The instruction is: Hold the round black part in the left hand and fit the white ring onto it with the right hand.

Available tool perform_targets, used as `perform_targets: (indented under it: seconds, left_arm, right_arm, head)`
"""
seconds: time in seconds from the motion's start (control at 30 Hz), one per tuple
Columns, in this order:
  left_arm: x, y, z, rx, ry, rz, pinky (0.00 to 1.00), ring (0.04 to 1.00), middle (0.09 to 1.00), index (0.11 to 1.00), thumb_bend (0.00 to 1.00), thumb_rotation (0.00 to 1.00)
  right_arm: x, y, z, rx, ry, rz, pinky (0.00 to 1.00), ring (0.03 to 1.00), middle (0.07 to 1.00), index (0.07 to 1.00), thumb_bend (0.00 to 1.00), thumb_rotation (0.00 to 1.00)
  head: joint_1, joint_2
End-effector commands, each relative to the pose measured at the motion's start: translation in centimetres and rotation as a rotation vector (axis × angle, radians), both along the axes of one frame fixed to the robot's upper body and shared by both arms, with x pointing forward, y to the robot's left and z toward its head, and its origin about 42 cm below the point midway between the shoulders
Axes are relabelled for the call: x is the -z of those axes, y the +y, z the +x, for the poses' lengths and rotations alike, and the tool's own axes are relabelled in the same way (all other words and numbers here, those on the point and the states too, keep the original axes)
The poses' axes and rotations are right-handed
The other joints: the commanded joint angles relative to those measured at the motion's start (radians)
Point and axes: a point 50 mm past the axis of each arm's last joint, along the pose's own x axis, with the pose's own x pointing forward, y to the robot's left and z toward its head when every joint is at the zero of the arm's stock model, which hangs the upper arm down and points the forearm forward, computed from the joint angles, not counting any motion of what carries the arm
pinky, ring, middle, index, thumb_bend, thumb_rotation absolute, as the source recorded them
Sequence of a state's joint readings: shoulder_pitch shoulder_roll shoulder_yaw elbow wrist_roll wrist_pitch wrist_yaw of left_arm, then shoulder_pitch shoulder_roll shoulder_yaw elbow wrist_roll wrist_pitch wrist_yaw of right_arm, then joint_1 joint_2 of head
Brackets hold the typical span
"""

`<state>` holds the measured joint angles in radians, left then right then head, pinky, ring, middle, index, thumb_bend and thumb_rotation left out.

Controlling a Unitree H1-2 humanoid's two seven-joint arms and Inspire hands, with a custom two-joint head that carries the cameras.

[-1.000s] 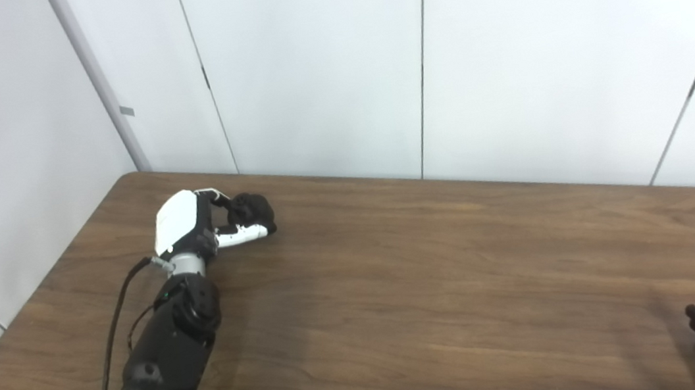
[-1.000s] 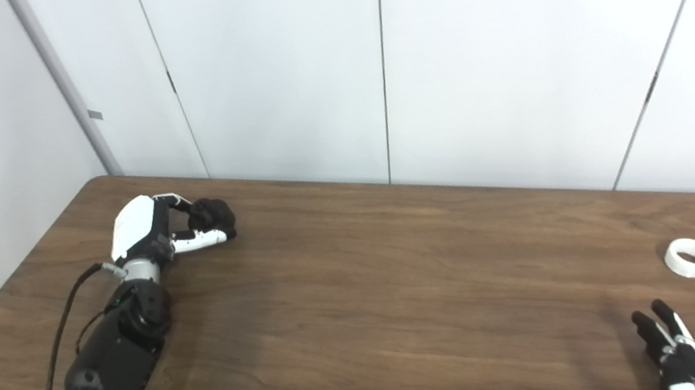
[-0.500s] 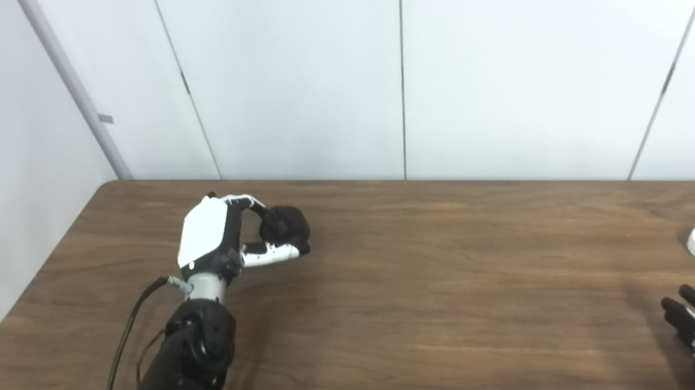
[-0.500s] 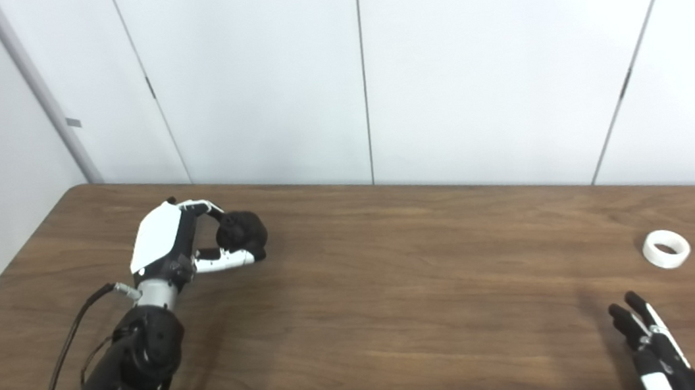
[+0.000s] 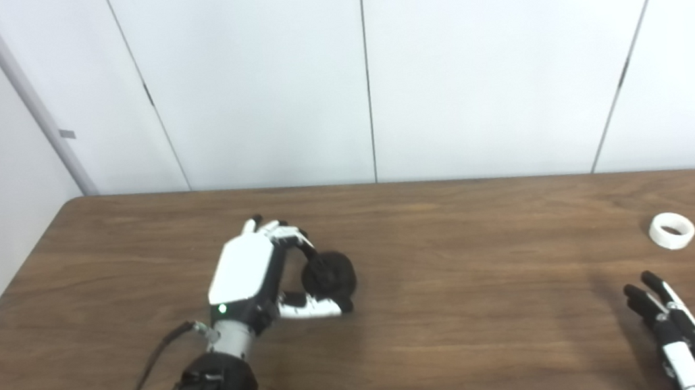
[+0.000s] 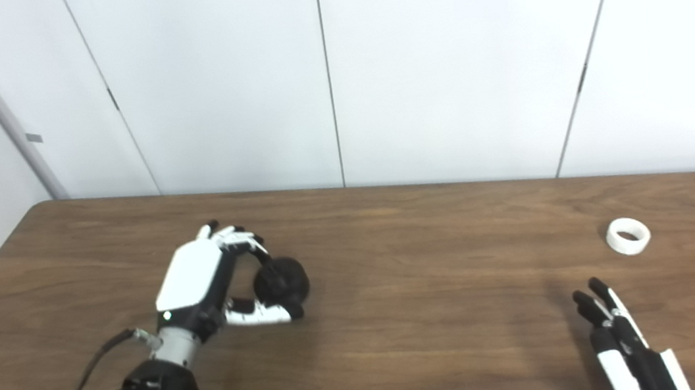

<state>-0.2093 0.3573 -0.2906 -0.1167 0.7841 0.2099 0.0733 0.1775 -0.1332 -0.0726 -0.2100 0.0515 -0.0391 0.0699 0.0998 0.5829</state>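
My left hand (image 5: 252, 279) is shut on the round black part (image 5: 329, 275), with fingers curled over its top and the thumb under it, at the table's left middle. It also shows in the right eye view (image 6: 280, 281). The white ring (image 5: 671, 230) lies flat on the table at the far right, alone. My right hand (image 5: 675, 327) is open and empty at the bottom right, fingers stretched forward, a few centimetres short of the ring.
The brown wooden table (image 5: 468, 313) fills the lower half of the view. White wall panels (image 5: 365, 67) stand right behind its far edge and along its left side.
The camera has swung right. My left hand has carried the black part toward me and to the right, toward the table's middle. My right hand has stayed nearly still.
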Motion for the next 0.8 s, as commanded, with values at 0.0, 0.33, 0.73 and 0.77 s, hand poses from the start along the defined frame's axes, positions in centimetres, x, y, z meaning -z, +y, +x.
perform_targets:
  seconds: [0.0, 0.33, 0.73, 0.77]
  left_arm:
    - [-2.0, -1.1, -0.3, 0.052, -0.082, 0.022, 1.00, 0.918, 0.793, 0.484, 0.52, 0.05]
    - [0.0, -4.4, -3.8, 0.199, -0.031, -0.021, 1.00, 0.946, 0.810, 0.483, 0.52, 0.05]
    - [3.0, -7.1, -7.2, 0.257, 0.061, -0.069, 1.00, 0.943, 0.817, 0.484, 0.52, 0.05]
    - [3.2, -7.1, -7.3, 0.256, 0.068, -0.066, 1.00, 0.943, 0.817, 0.484, 0.52, 0.05]
  right_arm:
    - [-0.4, 1.2, 0.2, -0.009, -0.007, 0.021, 1.00, 0.924, 0.909, 0.945, 0.58, 0.86]
    - [-1.5, 3.1, 1.0, -0.007, -0.020, 0.027, 1.00, 0.945, 0.924, 0.947, 0.59, 0.89]
    - [-3.3, 4.8, 1.9, 0.001, -0.048, 0.038, 1.00, 0.942, 0.921, 0.954, 0.57, 0.91]
    - [-3.5, 4.9, 1.9, 0.005, -0.047, 0.035, 1.00, 0.941, 0.919, 0.952, 0.58, 0.91]
  head:
    - [-0.003, 0.003]
    - [-0.069, 0.027]
    - [-0.140, 0.063]
    - [-0.145, 0.066]
